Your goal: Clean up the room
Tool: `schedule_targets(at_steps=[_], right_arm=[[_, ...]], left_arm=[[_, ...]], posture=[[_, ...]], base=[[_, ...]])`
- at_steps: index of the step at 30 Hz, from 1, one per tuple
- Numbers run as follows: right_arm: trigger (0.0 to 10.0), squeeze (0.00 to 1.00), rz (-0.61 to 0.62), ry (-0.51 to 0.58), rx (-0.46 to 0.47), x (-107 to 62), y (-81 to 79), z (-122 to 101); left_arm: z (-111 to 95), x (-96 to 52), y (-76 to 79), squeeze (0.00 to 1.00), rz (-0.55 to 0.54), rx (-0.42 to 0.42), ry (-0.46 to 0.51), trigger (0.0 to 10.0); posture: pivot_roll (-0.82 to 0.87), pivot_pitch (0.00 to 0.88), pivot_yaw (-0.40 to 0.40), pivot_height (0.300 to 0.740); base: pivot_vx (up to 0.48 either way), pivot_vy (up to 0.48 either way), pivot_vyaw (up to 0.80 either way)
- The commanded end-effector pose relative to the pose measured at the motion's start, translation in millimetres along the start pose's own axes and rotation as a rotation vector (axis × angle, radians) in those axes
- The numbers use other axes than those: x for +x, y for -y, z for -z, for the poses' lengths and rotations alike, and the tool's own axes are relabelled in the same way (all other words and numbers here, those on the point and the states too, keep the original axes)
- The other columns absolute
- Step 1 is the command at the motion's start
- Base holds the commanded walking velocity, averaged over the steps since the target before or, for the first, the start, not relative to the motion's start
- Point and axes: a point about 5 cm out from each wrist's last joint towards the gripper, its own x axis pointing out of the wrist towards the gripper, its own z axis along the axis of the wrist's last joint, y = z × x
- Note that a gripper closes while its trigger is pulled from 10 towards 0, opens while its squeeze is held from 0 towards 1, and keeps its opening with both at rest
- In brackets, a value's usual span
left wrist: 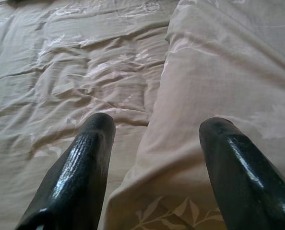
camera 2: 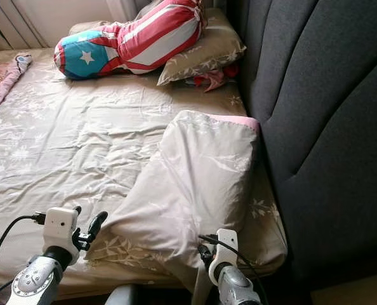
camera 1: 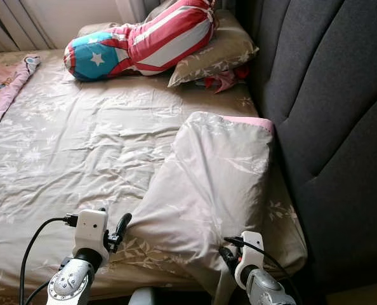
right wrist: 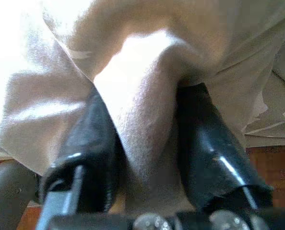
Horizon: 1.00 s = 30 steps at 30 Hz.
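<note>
A beige pillow [camera 1: 214,178] with a pink far edge lies on the bed [camera 1: 80,146], close to the padded headboard. Its near corner hangs over the bed's front edge. My right gripper [camera 1: 228,251] is shut on that corner, and the cloth is bunched between the two black fingers [right wrist: 207,143]. My left gripper [camera 1: 114,216] is open just above the sheet at the pillow's near left edge. In the left wrist view its fingers [left wrist: 87,158] straddle the pillow's edge [left wrist: 219,72] without touching it.
A red, white and blue star-patterned bolster [camera 1: 144,38] rests on a floral pillow [camera 1: 223,51] at the far end. A small red cloth [camera 1: 223,79] lies beside it. A pink blanket [camera 1: 4,82] is at the far left. The dark grey headboard [camera 1: 328,127] runs along the right.
</note>
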Motion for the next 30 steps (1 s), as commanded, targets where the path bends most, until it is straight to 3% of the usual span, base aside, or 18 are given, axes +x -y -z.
schedule_targets(at_steps=[1,18,25,26,30], right_arm=[[0.0,0.00,-0.042,-0.079,0.004,-1.3,-13.4,22],[0.0,0.00,0.043,-0.075,0.022,-5.3,3.2,26],[0.0,0.00,0.225,0.082,0.056,-9.9,44.9,-11],[0.0,0.00,0.225,0.082,0.056,-9.9,44.9,-11],[0.0,0.00,0.340,0.216,-0.025,-17.1,69.8,-49]], left_arm=[[5,0.1,2.8,0.00,0.004,0.004,-0.015,10.0],[7,15.7,4.2,0.00,0.007,-0.003,-0.008,10.0],[8,27.9,6.9,0.00,0.017,-0.003,0.002,10.0],[8,27.9,6.9,0.00,0.017,-0.003,0.002,10.0],[10,30.1,9.1,0.00,0.023,-0.003,0.000,10.0]], posture=[[0.13,0.130,0.026,0.669],[0.10,0.051,0.027,0.669],[0.06,0.001,0.030,0.669],[0.06,0.001,0.030,0.669],[0.05,0.000,0.028,0.669]], base=[[0.000,0.000,0.00],[0.000,0.000,0.00],[0.000,0.000,0.00],[0.000,0.000,0.00],[0.000,0.000,0.00]])
